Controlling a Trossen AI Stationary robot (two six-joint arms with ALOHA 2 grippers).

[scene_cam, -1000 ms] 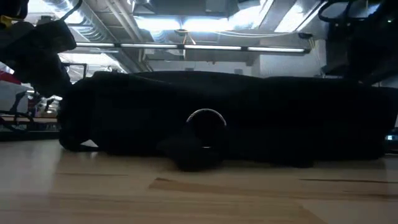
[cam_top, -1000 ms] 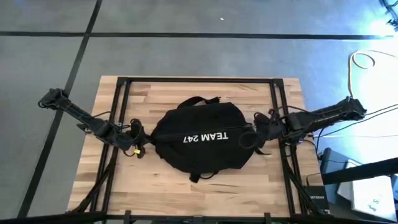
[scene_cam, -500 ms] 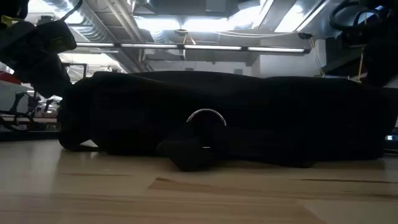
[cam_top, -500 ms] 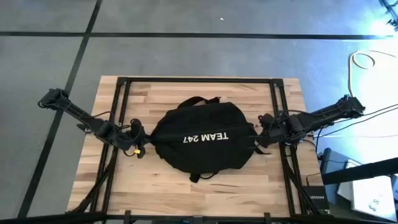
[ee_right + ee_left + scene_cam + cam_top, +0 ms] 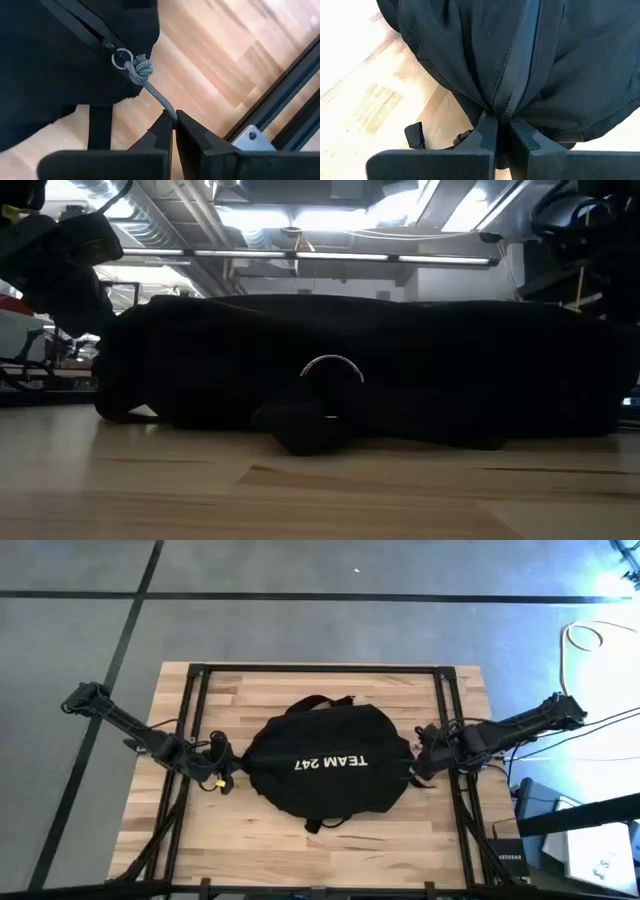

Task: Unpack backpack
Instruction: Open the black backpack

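Backpack (image 5: 325,765) sits mid-table, and my worry is the thin zipper cord (image 5: 150,82) slipping out of my right gripper (image 5: 174,125) if I pull off-line. The right fingers are pinched closed on the cord's end, while my left gripper (image 5: 502,132) is clamped tight on a bunched fold of bag fabric at the opposite side.

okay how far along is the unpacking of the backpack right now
Early stage. Done: both grips are set. The left gripper is shut on the backpack fabric at the zipper seam; the right gripper is shut on the grey zipper pull cord. In hand: the cord runs taut from its ring, so the zipper looks about to be opened. Left: nothing lies outside the bag on the table, so opening and emptying remain.
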